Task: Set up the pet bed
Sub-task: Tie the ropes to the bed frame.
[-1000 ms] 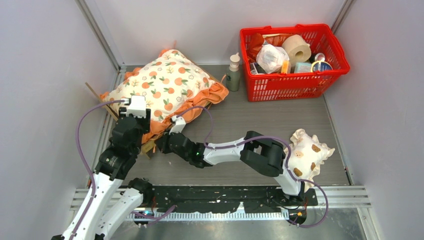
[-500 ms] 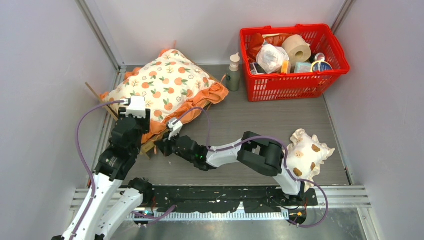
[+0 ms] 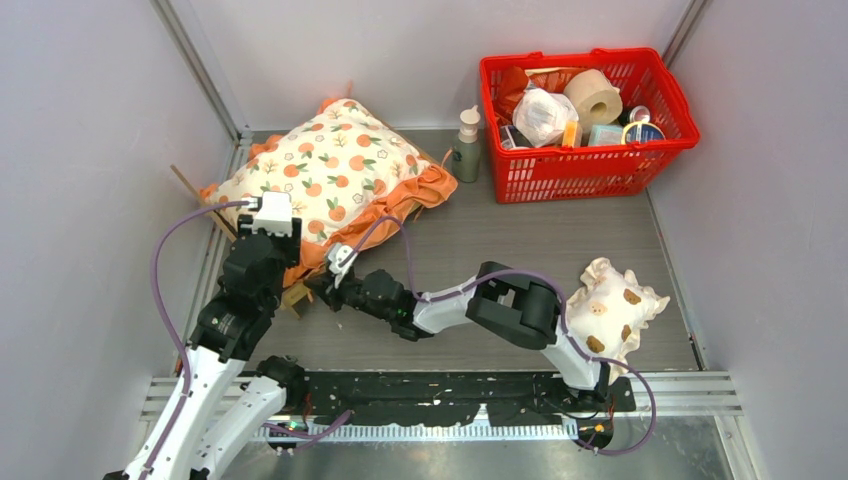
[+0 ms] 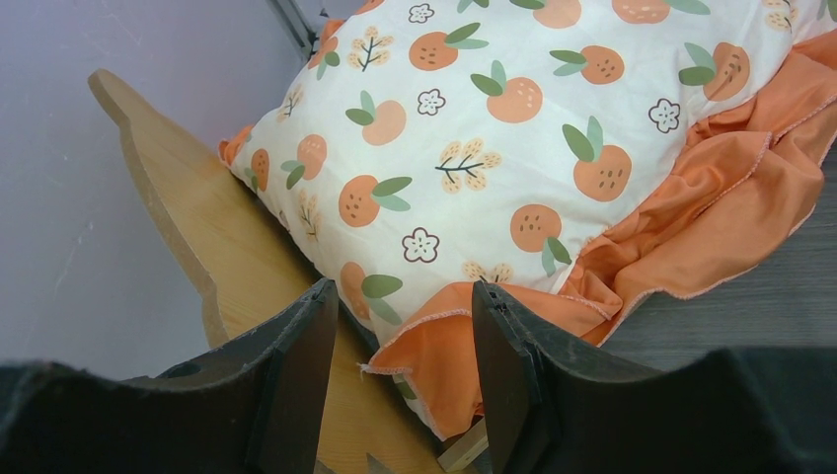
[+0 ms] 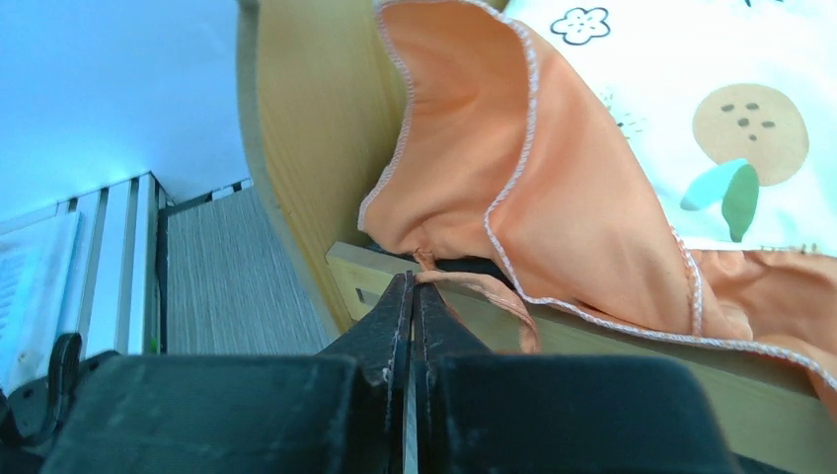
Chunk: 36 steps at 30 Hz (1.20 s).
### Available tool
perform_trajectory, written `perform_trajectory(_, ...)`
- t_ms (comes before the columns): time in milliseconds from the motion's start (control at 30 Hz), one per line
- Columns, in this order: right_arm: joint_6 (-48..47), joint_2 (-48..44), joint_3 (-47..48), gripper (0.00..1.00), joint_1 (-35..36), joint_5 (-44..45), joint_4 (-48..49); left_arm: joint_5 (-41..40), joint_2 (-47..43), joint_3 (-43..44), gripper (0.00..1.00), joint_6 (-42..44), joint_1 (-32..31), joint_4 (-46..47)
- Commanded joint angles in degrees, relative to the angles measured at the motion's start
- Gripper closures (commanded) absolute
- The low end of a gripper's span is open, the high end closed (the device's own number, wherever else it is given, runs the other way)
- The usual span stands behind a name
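The pet bed (image 3: pixel 294 294) lies at the left under the orange-print cushion (image 3: pixel 330 170); only bits of its light wood show. In the left wrist view its wavy headboard (image 4: pixel 197 227) stands beside the cushion (image 4: pixel 513 128). My left gripper (image 3: pixel 268 240) hovers open over the cushion's near-left corner, and its fingers (image 4: pixel 405 296) straddle the orange ruffle without gripping it. My right gripper (image 3: pixel 318 290) is at the bed's near corner. There its jaws (image 5: pixel 413 281) are shut, pinching a thin orange strap (image 5: pixel 494 296) of the cushion that lies over the wooden rail (image 5: pixel 592 346).
A small spotted frilled pillow (image 3: pixel 610 310) lies at the near right beside the right arm's base. A red basket (image 3: pixel 590 165) full of items stands at the back right, with a pump bottle (image 3: pixel 467 145) next to it. Walls close in on the left, back and right.
My right gripper has turned in place at the bed's near corner, and its jaws have stayed shut. The left arm and the cushion have stayed put.
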Motion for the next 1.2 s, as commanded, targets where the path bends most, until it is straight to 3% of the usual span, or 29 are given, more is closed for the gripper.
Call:
perform_trajectory(0, -12.09, 0.84, -0.9, 0.95, -0.38, -8.83, 6.59, 0.74, 0.02, -0.16, 0.44, 0.53, 0.18, 3.12)
perform_trajectory(433, -33.68, 2.93, -3.17, 0.95, -0.82, -17.49, 12.76, 1.02, 0.31, -0.18, 0.44, 0.43, 0.18, 2.97)
perform_trajectory(633, -36.07, 3.25, -3.3, 0.95, -1.77, -21.22, 14.82, 1.17, 0.42, -0.12, 0.44, 0.39, 0.18, 3.01)
perform_trajectory(900, -39.08, 0.41, -1.34, 0.95, -2.53, -26.51, 5.77, 0.63, 0.38, -0.2, 0.44, 0.67, 0.18, 2.9)
perform_trajectory(1167, -51.36, -0.76, 1.56, 0.95, -4.14, -32.83, -5.37, 0.37, -0.27, -0.48, 0.44, 0.72, 0.18, 2.93)
